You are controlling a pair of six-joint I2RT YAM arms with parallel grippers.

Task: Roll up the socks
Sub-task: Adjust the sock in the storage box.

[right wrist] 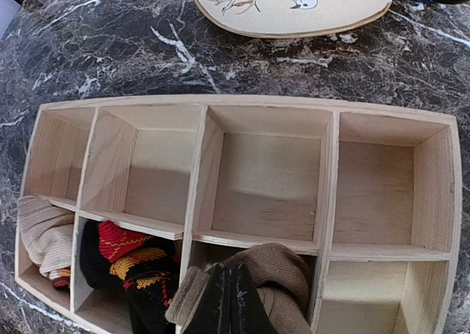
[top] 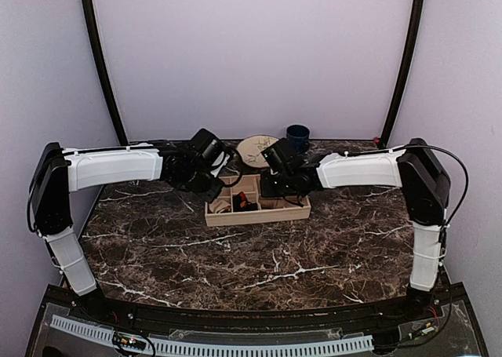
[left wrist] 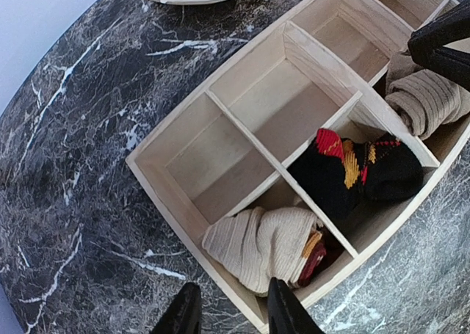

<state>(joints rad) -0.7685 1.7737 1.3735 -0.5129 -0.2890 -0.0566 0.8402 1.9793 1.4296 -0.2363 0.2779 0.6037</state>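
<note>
marble-patterned dark bench carries everything. the left arm and right arm reach in from either side and meet over a wooden tray split into two rows of four compartments. beyond the tray lie a cream plate with a painted bird and, just beside it, a dark blue cup.

all three socks sit bundled in one row of the tray, side by side in neighbouring compartments. the beige striped sock fills the end compartment, the black argyle sock the next, and the tan ribbed sock the third.

the left pincer is open and grips nothing. one finger is over the marble outside the tray, the other at the tray's outer wall next to the beige striped sock. the right pincer is closed, its fingers pressed together with the tips down on top of the tan ribbed sock.
</note>
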